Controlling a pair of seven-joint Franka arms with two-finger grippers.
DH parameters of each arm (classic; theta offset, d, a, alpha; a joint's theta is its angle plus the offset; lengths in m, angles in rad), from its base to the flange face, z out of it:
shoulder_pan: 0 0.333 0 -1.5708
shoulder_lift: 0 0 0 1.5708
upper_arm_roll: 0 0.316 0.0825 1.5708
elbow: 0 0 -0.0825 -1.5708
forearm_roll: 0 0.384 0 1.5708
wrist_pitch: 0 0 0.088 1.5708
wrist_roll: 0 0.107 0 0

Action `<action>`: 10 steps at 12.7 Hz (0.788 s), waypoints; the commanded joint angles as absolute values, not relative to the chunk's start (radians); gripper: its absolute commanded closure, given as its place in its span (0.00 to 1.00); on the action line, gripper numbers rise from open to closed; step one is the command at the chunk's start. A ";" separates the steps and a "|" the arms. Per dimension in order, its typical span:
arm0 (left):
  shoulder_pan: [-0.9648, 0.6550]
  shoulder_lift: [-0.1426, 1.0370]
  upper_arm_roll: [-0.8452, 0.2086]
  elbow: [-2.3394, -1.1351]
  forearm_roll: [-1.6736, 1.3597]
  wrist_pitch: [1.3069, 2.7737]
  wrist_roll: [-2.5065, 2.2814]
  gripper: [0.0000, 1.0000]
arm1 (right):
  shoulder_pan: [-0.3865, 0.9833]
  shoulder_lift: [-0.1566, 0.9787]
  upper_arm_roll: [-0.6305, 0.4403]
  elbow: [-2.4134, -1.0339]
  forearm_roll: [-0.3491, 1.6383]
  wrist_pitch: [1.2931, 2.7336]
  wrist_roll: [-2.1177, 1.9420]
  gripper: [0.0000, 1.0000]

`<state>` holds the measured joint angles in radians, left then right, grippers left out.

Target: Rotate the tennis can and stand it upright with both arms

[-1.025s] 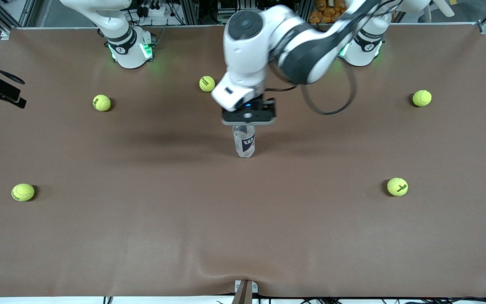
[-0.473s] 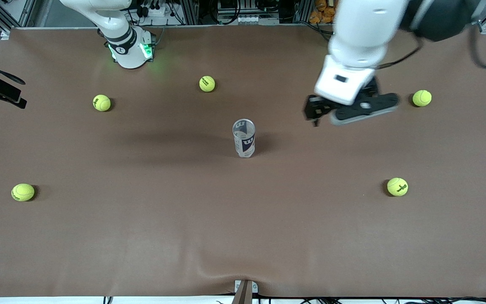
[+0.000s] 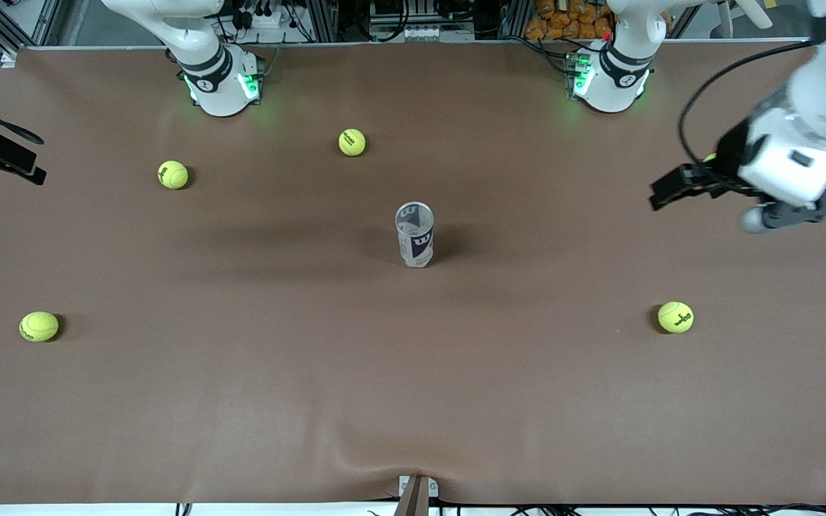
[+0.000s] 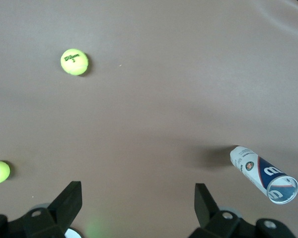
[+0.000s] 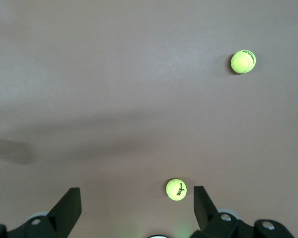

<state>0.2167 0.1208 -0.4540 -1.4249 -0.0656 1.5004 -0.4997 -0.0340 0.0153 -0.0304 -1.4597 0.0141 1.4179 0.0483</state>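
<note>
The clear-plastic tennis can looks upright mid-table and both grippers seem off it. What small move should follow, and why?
Probably just park the left arm. The clear-plastic tennis can with its white and dark-blue label stands upright alone at mid-table; the open left gripper hangs over the table's left-arm end, holding nothing. The right gripper, also open and empty, waits over bare table.

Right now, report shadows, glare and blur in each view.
Front view: soft shadow beside the upright tennis can; left tool slightly motion-blurred. Left wrist view: can's shadow on the mat, no glare. Right wrist view: faint broad shadow bands, tennis balls sharp.
</note>
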 commanded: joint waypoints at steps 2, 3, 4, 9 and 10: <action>0.259 -0.033 -0.460 -1.676 -0.089 1.681 -0.378 0.00 | -0.038 0.026 -0.026 -1.440 0.017 1.414 0.055 0.00; 0.261 -0.046 -0.457 -1.709 -0.089 1.724 -0.333 0.00 | -0.038 0.026 -0.026 -1.440 0.017 1.414 0.055 0.00; 0.261 -0.044 -0.456 -1.707 -0.081 1.730 -0.307 0.00 | -0.038 0.026 -0.026 -1.440 0.017 1.414 0.055 0.00; 0.265 -0.029 -0.454 -1.631 -0.041 1.723 -0.284 0.00 | -0.038 0.026 -0.026 -1.440 0.017 1.414 0.055 0.00; 0.276 -0.029 -0.456 -1.629 -0.041 1.723 -0.279 0.00 | -0.038 0.026 -0.026 -1.440 0.017 1.414 0.055 0.00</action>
<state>0.2549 -0.0144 -0.4516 -1.6374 -0.0581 1.7213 -0.3061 -0.0340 0.0153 -0.0305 -1.4598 0.0140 1.4179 0.0483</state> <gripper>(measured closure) 0.000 0.000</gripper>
